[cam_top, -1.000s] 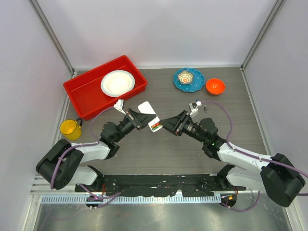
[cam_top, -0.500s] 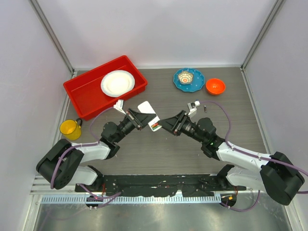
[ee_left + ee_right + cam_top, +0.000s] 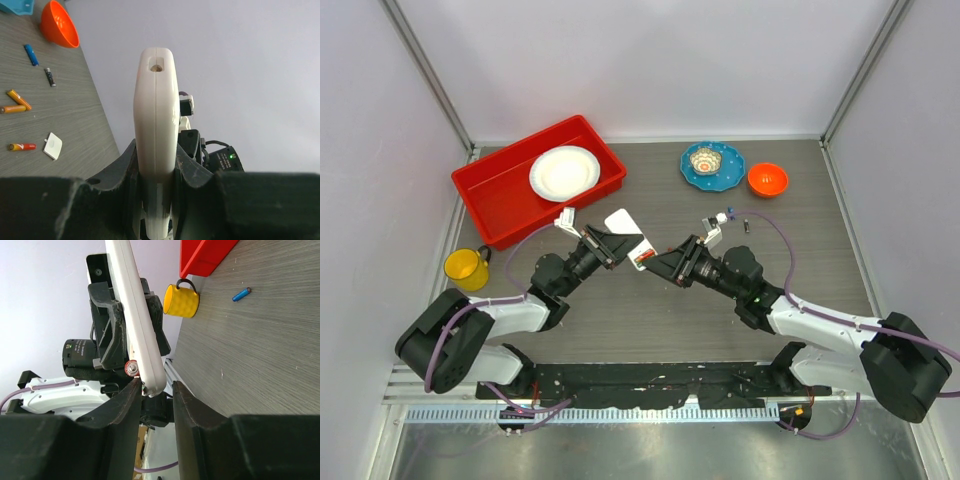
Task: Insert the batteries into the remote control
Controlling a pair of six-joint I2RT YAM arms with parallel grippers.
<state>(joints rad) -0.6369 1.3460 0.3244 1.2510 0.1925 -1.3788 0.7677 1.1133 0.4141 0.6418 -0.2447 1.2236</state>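
My left gripper is shut on the white remote control and holds it above the table, edge-on in the left wrist view. My right gripper is open, and its fingers bracket the remote's lower end. A red battery end shows at the remote's side, by my right gripper's left fingertip. Loose batteries lie on the table: blue, dark, two orange and red-orange. Another blue battery lies near the tray.
A small white cover lies by the batteries. A red tray with a white plate stands at the back left, with a yellow mug in front of it. A blue plate and an orange bowl stand at the back right.
My right gripper has moved slightly left at the remote, and its fingers now sit around the remote's lower end. My left gripper and the remote have stayed in place.
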